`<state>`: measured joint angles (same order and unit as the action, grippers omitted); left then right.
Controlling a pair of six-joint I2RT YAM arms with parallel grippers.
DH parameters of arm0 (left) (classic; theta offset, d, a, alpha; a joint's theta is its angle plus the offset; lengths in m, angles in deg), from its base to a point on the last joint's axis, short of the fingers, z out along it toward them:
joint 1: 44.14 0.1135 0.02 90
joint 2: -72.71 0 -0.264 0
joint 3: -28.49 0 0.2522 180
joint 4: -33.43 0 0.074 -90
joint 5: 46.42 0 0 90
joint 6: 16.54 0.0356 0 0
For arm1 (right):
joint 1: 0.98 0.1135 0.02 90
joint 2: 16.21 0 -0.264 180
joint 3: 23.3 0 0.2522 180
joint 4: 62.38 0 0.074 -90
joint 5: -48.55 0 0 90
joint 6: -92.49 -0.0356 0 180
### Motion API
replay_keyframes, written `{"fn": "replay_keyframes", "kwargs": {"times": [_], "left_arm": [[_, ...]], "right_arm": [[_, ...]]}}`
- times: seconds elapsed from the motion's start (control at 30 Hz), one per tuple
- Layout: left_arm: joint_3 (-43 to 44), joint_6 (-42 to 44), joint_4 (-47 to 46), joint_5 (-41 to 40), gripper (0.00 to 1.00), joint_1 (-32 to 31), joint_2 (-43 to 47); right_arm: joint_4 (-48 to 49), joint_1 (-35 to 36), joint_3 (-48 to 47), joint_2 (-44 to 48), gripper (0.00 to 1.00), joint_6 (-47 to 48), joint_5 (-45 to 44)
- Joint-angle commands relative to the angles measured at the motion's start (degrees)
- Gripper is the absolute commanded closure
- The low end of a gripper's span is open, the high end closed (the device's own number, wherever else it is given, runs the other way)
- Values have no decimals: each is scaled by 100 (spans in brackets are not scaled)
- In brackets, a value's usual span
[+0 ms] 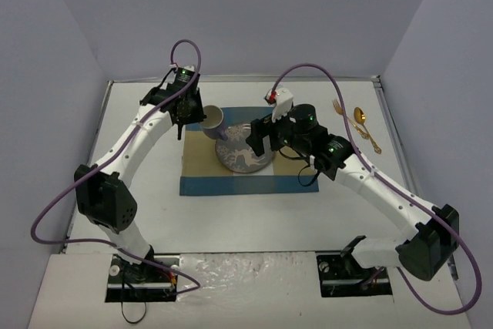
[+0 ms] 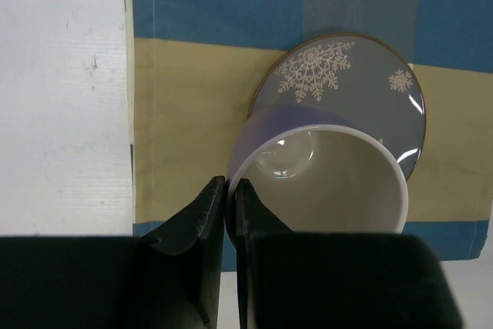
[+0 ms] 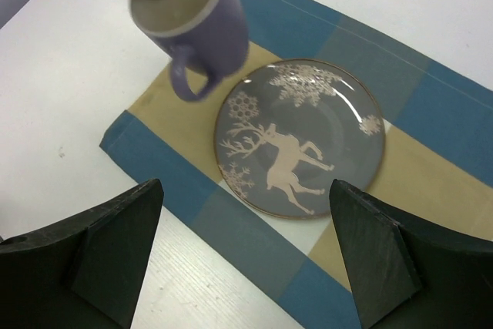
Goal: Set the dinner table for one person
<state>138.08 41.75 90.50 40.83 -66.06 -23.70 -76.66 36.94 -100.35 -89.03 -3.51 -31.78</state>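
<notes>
Though held clear of the cloth and not yet set down: mug (image 1: pixel 213 121) pinched by the rim in the left hand (image 1: pixel 187 115), closed narrow on the wall, hanging over the far left part of the placemat (image 1: pixel 231 184). Looks like the cup-placing step, with the plate (image 1: pixel 245 156) already lying on the placemat. Right hand (image 1: pixel 257 141) spread wide, holding nothing, hovering above the plate.

Next calls for carrying the mug to the right hand, which closes on it before the left lets go. Risks clipping the plate's far left rim, or the right hand, if lowered straight down.

Tilted off upright: mouth up toward the left hand, base down toward the plate, handle on the lower side. Fork (image 1: pixel 339 109) and spoon (image 1: pixel 360 117) side by side at the far right of the tabletop (image 1: pixel 231 225), heads far, handles slanting near and right. Tabletop flat between the lilac walls, under everything; long axis hard to call from above, seemingly left to right.
</notes>
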Motion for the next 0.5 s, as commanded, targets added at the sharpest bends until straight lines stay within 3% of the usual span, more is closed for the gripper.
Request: {"fn": "replay_keyframes", "kwargs": {"times": [0.0,0.13,0.47], "left_arm": [[156,-587,-428,-261,100,-391,421],[252,-652,-394,-305,100,-689,447],[330,-609,-332,-410,100,-1041,552]], "right_arm": [[259,479,-498,-400,15,310,-512],[263,717,-623,-723,17,336,-782],[334,920,-808,-1303,35,388,-1142]]}}
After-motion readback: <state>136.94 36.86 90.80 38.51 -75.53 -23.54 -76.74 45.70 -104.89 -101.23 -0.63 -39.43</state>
